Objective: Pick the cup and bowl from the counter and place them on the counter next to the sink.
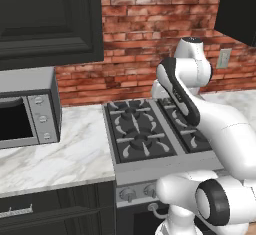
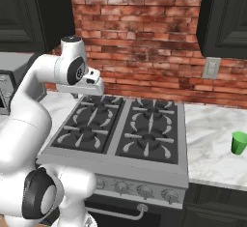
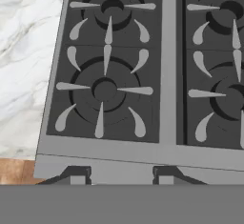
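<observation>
**End effector over the stove, cup well off to the right**

My end effector (image 2: 91, 92) hangs above the rear left part of the stove (image 2: 123, 124), at centre left of the right base view. In the hand view I look down on the left-hand burners (image 3: 106, 90), with marble bench (image 3: 24, 51) along the left edge of that frame. Nothing lies between my fingers. Whether they stand spread or pressed together I cannot tell: the hand view shows only their bases at the bottom edge, and the base views do not resolve the tips.

The green cup (image 2: 238, 142) stands upright on the bench (image 2: 217, 144) at the right edge of the right base view, beyond the stove's right side. It is well apart from my end effector, with the full width of the cooktop between us. The bowl and the sink I do not locate, so I make no statement on them.

Judgement: no object is yet picked. The coming move turns on one relation, that the cup lies to the right of my end effector across the stove. As the cup is round and upright, approach direction matters little.

A microwave (image 1: 25, 114) sits on the bench at the left of the left base view.
</observation>
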You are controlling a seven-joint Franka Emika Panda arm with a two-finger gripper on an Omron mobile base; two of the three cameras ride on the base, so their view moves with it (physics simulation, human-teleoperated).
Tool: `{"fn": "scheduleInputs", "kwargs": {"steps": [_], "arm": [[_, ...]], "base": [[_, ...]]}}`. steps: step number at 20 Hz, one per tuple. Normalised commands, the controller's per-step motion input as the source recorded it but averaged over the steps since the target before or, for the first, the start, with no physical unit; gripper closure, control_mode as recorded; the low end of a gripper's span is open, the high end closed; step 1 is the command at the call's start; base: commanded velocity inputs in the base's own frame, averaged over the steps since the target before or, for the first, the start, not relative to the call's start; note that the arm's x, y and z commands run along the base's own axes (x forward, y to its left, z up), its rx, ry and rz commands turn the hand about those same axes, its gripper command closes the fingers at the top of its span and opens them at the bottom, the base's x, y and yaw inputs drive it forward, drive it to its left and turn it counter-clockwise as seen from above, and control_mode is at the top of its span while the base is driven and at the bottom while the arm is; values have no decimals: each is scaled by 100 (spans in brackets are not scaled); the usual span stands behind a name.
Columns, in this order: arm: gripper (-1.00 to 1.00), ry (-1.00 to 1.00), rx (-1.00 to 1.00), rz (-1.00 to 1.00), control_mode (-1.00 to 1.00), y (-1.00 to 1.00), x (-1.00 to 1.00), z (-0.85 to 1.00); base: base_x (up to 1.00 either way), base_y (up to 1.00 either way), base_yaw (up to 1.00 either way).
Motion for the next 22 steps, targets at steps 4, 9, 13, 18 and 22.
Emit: {"fn": "scheduleInputs", "kwargs": {"steps": [4,9,13,18,22], "arm": [[-100,0,0,0,-100,-1,-12,-4],[-100,0,0,0,-100,-16,-23,-20],[-100,0,0,-3,-100,-33,-28,-28],[-100,0,0,0,-100,-55,-14,-24],[-100,1,0,0,-100,-59,-2,-10]], "base": [[0,0,0],[0,0,0],[0,0,0],[0,0,0],[0,0,0]]}}
